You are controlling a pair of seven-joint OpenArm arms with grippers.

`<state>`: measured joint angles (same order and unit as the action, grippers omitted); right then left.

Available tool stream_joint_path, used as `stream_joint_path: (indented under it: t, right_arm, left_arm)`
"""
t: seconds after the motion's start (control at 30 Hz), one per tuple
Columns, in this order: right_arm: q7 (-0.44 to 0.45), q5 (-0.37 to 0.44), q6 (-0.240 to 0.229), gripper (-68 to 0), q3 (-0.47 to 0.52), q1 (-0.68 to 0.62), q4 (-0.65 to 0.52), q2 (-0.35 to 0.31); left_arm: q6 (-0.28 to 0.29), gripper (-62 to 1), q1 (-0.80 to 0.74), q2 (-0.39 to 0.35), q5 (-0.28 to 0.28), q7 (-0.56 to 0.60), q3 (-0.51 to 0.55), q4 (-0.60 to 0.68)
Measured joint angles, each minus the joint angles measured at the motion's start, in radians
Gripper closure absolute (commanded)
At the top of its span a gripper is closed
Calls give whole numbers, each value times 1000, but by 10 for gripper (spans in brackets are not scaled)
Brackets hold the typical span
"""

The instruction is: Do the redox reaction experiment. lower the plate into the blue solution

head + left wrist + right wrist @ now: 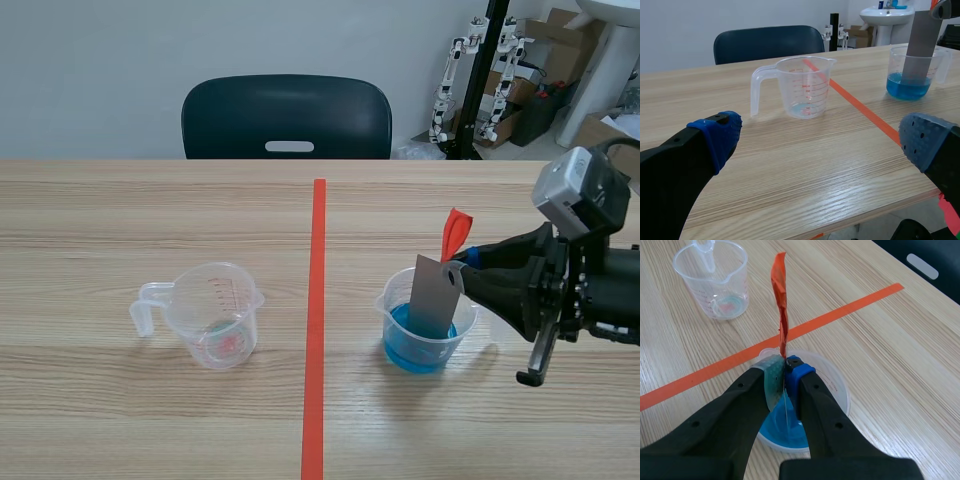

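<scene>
A grey metal plate (pixel 436 296) with a red tape tab (pixel 454 233) at its top stands upright in a clear cup (pixel 425 322) of blue solution (pixel 420 340); its lower end dips into the liquid. My right gripper (pixel 462 268) is shut on the plate's upper edge, right of the orange line. In the right wrist view the fingers (pixel 771 377) pinch the thin plate (pixel 785 410) edge-on above the blue solution (pixel 782 430), with the red tab (pixel 780 292) sticking up. My left gripper (pixel 815 137) is open, low over the table, and the plate (pixel 921 42) shows far ahead of it.
An almost empty clear measuring jug (pixel 208 312) with a handle stands left of the orange tape line (pixel 316 320); it appears ahead of the left gripper as the jug (pixel 802 85). A dark chair (pixel 287 117) sits behind the table's far edge.
</scene>
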<state>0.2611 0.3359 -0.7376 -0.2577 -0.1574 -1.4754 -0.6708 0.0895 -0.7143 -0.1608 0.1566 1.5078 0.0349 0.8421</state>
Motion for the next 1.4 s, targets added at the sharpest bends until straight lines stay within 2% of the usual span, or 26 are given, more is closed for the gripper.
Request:
stream_joint_path:
  t: [1.4]
  right_arm:
    - [-23,-14,0,-6,-2,13,0,0]
  left_arm:
    - [0,-623,0,0,0,0,0,0]
